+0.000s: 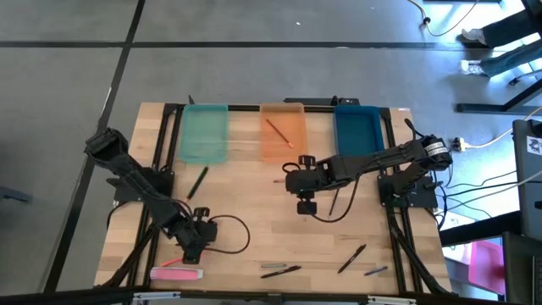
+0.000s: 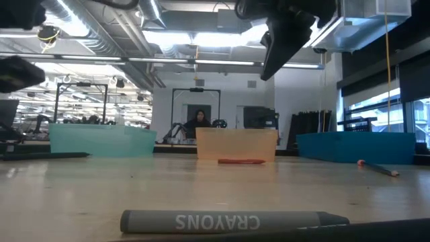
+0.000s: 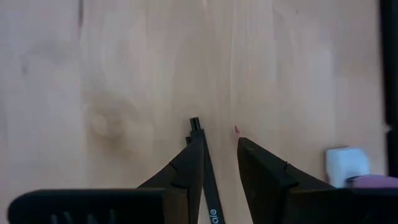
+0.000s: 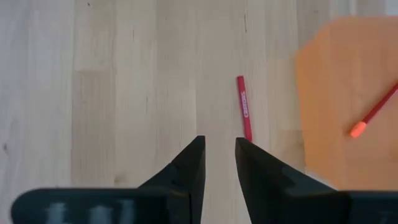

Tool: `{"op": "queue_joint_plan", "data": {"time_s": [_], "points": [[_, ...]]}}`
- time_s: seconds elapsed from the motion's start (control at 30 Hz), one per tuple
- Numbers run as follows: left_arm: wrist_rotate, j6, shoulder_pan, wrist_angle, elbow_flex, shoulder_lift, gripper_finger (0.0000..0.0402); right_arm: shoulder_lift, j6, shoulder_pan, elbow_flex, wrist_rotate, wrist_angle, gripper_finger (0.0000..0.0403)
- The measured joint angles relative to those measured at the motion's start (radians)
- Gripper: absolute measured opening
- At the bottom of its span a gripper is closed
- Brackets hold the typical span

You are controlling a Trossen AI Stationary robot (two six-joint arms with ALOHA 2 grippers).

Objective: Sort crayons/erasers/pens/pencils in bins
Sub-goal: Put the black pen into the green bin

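Three bins stand along the far edge: teal (image 1: 203, 131), orange (image 1: 282, 140), blue (image 1: 357, 131). A red pencil (image 1: 278, 131) lies in the orange bin. My left gripper (image 1: 193, 246) is low over the table's near left, open, with a black pen (image 3: 206, 174) lying between its fingers, close along one of them. The pink eraser (image 1: 176, 273) with its white end (image 3: 346, 165) lies flat beside it. My right gripper (image 1: 305, 203) hangs open and empty above the table before the orange bin, a red crayon (image 4: 244, 107) on the table ahead of it. My left gripper comes down steeply from above with its fingers along the black pen (image 3: 198, 134), which lies on the table. The pen runs close beside one finger (image 3: 189, 163); I cannot tell whether that finger touches it.
A green stick (image 1: 197, 182) lies before the teal bin. A red stick (image 1: 172, 263) lies by the eraser. Along the near edge lie a grey crayon (image 2: 228, 220), black pens (image 1: 351, 258) and other sticks (image 1: 377, 271). The mid-table is bare wood but for the red crayon and a dark pencil.
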Motion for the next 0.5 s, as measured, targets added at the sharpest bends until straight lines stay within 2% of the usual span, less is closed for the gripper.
{"op": "queue_joint_plan", "data": {"time_s": [0.2,0.5], "points": [[-0.005,-0.001,-0.023,0.018,0.000,0.084,0.0092,0.000,0.001,0.000,0.000,0.000,0.017,0.0094],[-0.018,0.001,-0.023,0.021,0.005,0.105,0.0092,0.000,-0.003,0.000,0.000,0.000,0.041,0.0094]]}}
